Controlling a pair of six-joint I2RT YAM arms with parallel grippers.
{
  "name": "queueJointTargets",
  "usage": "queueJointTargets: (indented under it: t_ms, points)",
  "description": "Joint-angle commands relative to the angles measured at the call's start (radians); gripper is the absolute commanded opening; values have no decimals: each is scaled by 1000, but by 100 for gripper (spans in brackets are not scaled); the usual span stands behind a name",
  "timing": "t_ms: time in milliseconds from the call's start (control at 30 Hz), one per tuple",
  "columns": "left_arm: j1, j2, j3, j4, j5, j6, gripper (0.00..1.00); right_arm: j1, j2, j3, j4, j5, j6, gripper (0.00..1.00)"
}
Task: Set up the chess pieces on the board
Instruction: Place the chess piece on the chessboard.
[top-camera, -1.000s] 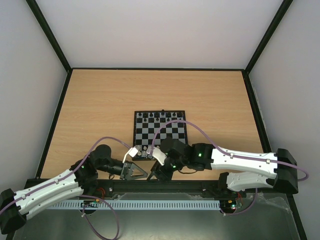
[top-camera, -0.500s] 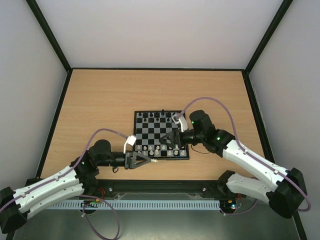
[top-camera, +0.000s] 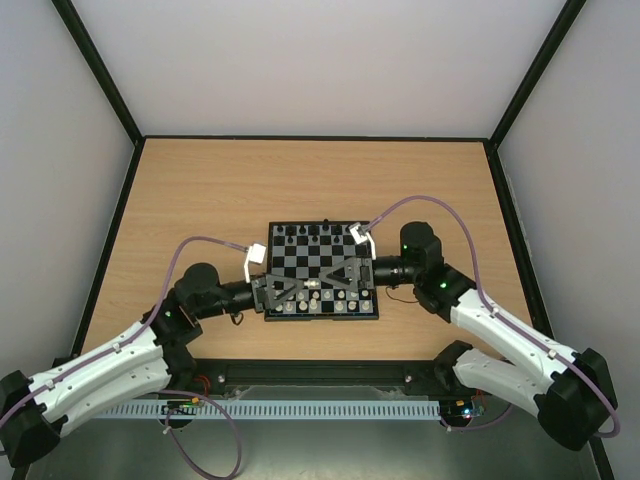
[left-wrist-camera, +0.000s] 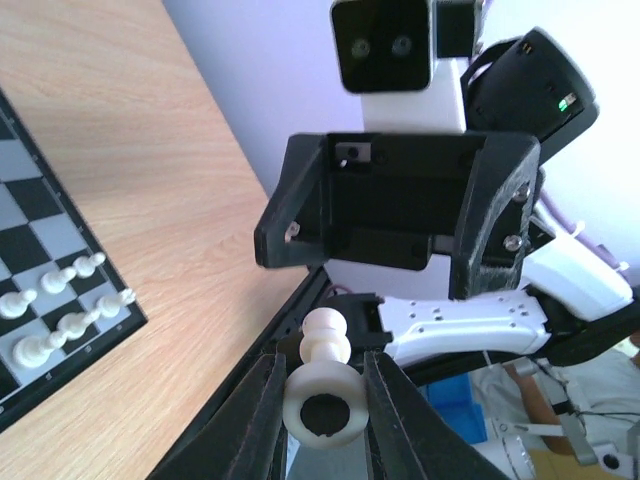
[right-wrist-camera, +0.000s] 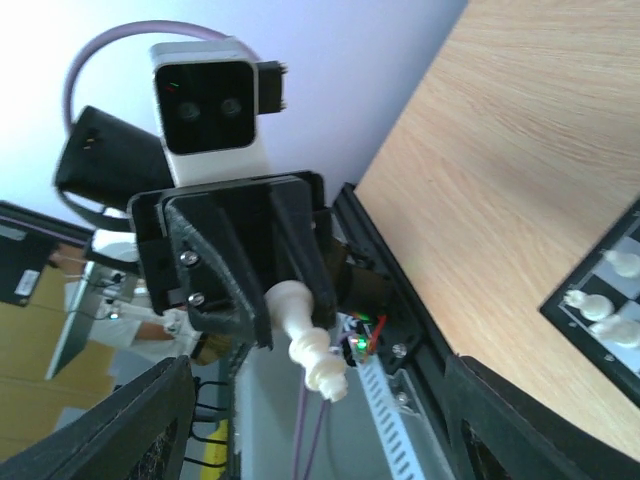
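Note:
The board (top-camera: 321, 262) lies mid-table, with black chess pieces (top-camera: 310, 232) along its far row and white chess pieces (top-camera: 322, 303) on its near rows. My left gripper (top-camera: 298, 289) hovers over the board's near-left part, shut on a white chess piece (top-camera: 313, 285). The left wrist view shows that piece (left-wrist-camera: 322, 385) pinched at its base between the fingers. My right gripper (top-camera: 342, 279) faces it from the right, open and empty, its fingers (right-wrist-camera: 130, 420) spread wide. The right wrist view shows the held piece (right-wrist-camera: 311, 345) sticking out of the left gripper.
The board's corner with white pieces (left-wrist-camera: 60, 290) shows at the left of the left wrist view, and white pieces (right-wrist-camera: 600, 305) at the right edge of the right wrist view. Bare wooden table (top-camera: 200, 200) surrounds the board. A black frame (top-camera: 320, 368) runs along the near edge.
The right arm swung from the near edge round to the board's right side and now faces the left gripper. The left gripper moved forward over the board, still holding the white piece.

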Motion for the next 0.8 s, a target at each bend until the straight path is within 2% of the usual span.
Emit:
queueJointTargets:
  t_ms: [0,300,767]
  points:
    - [21,-3,-12,142,-4,-57,4,-5,-23,-44,187,-98,133,68]
    - [47,-35,-70,274,20,-165,5,-6,-4,-75,395,-148,268,64]
    - [53,-16,-102,357,51,-218,5,-5,63,-24,370,-152,265,50]
